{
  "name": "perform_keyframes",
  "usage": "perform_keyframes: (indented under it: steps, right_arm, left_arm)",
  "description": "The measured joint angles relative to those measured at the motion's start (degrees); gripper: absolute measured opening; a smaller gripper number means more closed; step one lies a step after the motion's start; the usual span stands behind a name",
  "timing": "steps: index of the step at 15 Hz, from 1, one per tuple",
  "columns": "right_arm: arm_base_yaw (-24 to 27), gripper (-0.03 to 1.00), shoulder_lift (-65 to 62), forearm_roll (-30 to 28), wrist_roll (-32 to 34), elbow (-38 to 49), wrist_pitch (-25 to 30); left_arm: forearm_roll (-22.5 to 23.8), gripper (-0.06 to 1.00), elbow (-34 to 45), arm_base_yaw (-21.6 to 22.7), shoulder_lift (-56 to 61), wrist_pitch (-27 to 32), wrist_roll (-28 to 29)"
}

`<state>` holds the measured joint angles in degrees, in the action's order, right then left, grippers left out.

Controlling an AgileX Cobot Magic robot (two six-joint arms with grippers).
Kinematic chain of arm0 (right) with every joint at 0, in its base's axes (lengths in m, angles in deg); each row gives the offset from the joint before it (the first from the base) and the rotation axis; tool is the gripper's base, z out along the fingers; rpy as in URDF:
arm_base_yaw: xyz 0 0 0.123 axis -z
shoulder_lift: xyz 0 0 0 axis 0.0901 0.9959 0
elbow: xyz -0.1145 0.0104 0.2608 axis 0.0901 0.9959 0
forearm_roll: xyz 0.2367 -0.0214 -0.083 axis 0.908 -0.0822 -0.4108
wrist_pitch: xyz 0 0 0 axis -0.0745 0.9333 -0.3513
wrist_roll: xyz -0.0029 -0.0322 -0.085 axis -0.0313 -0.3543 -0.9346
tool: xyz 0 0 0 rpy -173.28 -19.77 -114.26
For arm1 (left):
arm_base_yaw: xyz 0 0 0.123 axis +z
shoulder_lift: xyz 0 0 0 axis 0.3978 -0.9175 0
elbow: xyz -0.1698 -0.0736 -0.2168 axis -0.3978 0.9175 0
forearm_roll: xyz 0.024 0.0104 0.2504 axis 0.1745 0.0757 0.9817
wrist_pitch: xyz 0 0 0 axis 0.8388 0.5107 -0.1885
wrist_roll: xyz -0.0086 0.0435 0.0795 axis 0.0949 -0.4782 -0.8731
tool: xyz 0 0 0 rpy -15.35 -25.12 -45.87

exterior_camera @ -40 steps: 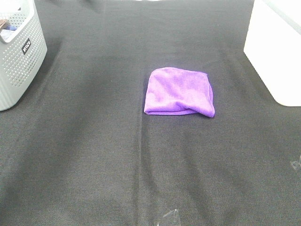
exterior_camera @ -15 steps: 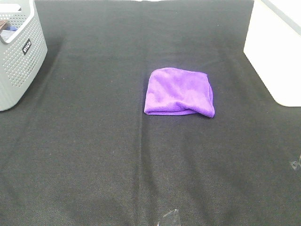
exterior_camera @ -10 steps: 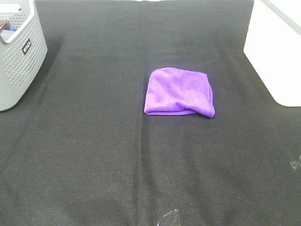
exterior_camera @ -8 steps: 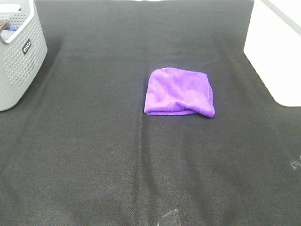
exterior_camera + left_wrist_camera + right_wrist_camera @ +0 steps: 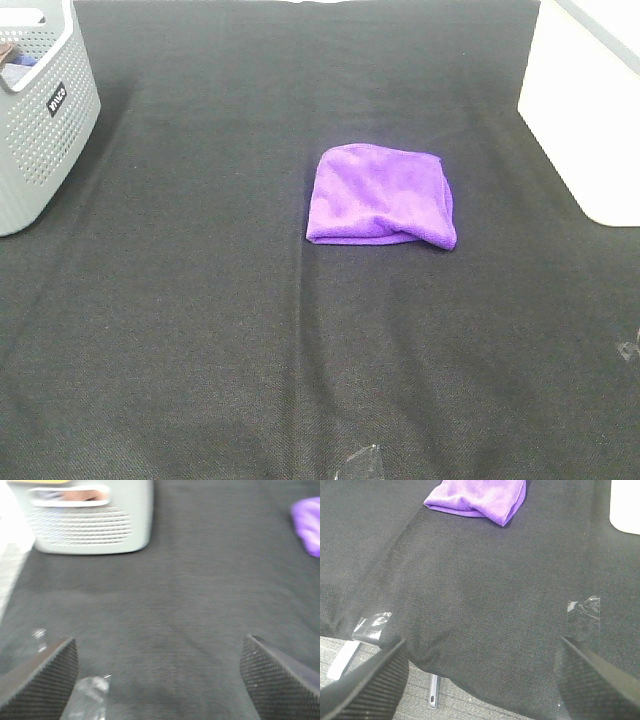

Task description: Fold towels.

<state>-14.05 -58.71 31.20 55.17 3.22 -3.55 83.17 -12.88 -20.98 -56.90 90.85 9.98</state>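
Observation:
The purple towel [image 5: 380, 196] lies folded into a small, roughly square bundle on the black table cloth [image 5: 200, 300], a little right of the middle. No tag shows on it. Neither arm shows in the exterior high view. My left gripper [image 5: 160, 685] is open and empty, high over the bare cloth, with the towel [image 5: 307, 525] far off at the edge of its view. My right gripper [image 5: 480, 680] is open and empty near the table's front edge, with the towel [image 5: 480, 497] well beyond it.
A grey perforated basket [image 5: 40, 120] stands at the back left and also shows in the left wrist view [image 5: 90, 520]. A white box [image 5: 590, 110] stands at the back right. Clear tape pieces [image 5: 584, 611] stick to the cloth near the front edge.

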Motion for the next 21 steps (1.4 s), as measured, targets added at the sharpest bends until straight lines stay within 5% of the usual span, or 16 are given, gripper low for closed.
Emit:
perform_keyframes:
  steps: [21]
  right_arm:
    - [0.00, 0.77, 0.00, 0.57, 0.00, 0.00, 0.00]
  left_arm:
    - [0.00, 0.81, 0.00, 0.17, 0.00, 0.00, -0.06]
